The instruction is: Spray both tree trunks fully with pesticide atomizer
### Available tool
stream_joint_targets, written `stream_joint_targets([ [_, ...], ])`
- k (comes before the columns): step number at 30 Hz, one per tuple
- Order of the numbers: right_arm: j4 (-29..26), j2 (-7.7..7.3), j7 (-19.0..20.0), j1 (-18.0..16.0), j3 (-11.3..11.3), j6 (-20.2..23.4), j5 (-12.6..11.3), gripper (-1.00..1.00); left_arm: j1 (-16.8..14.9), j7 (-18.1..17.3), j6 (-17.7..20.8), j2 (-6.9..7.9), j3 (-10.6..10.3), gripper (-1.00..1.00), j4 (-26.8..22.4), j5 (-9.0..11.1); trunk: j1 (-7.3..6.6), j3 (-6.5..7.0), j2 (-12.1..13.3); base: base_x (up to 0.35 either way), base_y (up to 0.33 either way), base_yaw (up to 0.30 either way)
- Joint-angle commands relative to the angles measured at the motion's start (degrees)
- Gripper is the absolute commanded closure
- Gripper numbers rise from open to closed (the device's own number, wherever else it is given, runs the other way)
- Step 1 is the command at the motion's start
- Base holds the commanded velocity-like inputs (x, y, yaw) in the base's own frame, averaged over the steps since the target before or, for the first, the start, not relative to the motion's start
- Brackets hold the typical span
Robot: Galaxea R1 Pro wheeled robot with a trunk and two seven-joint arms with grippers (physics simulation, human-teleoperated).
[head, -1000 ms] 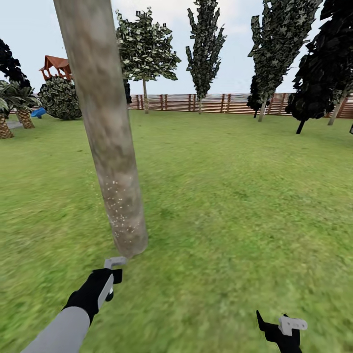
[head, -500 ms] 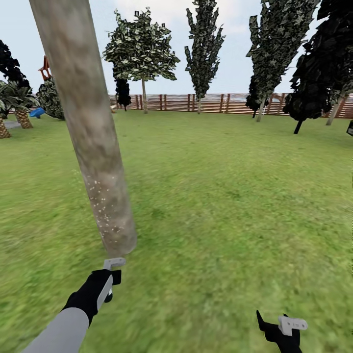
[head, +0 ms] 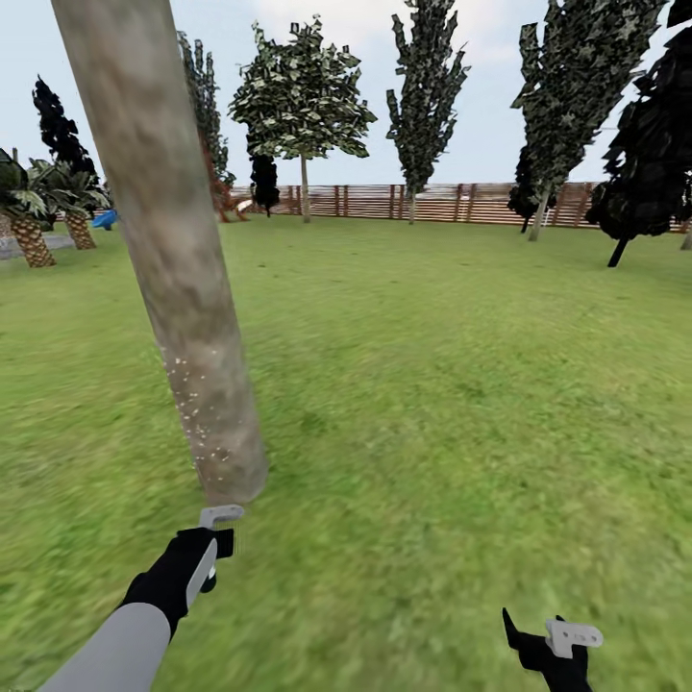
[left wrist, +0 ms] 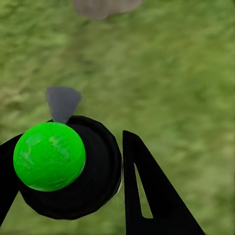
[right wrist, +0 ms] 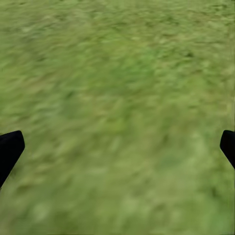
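Green lawn [head: 461,384] runs back to a slatted fence [head: 432,202] under tall trees at the top of the frame. My left arm reaches up from the lower left, my left gripper [head: 213,548] closed round the pesticide atomizer [left wrist: 68,169], just below the tree trunk [head: 178,259], whose lower part is flecked with white pesticide [head: 197,413]. My right gripper [head: 553,642] hangs at the lower right, fingers spread wide, holding nothing.

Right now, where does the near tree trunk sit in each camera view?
Head view: the tree trunk leans up the left side, white pesticide specks on its lower part, its base just beyond the left tool.
Left wrist view: its base at the top edge.
Right wrist view: I see grass.
Shared landmark: the grass.
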Motion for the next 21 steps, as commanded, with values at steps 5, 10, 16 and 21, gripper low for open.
stream_joint_targets([
  [5, 0.05, -0.04, 0.00, 0.00, -0.02, 0.00, 0.00, -1.00, 0.00, 0.00, -0.02, 0.12, 0.00, 1.00, 0.00, 0.12, 0.00, 0.00, 0.00, 0.171, -0.221, 0.275],
  [10, -0.01, -0.03, 0.00, 0.00, -0.02, 0.00, 0.00, -1.00, 0.00, 0.00, -0.02, 0.10, 0.00, 1.00, 0.00, 0.14, 0.00, 0.00, 0.00, 0.017, -0.269, 0.089],
  [16, 0.01, -0.01, 0.00, 0.00, 0.00, 0.00, 0.00, -1.00, 0.00, 0.00, -0.08, 0.10, 0.01, 1.00, 0.00, 0.14, 0.00, 0.00, 0.00, 0.001, -0.273, 0.015],
  [21, 0.04, -0.01, 0.00, 0.00, 0.00, 0.01, 0.00, -1.00, 0.00, 0.00, -0.08, 0.10, 0.00, 1.00, 0.00, 0.14, 0.00, 0.00, 0.00, 0.000, -0.273, 0.195],
])
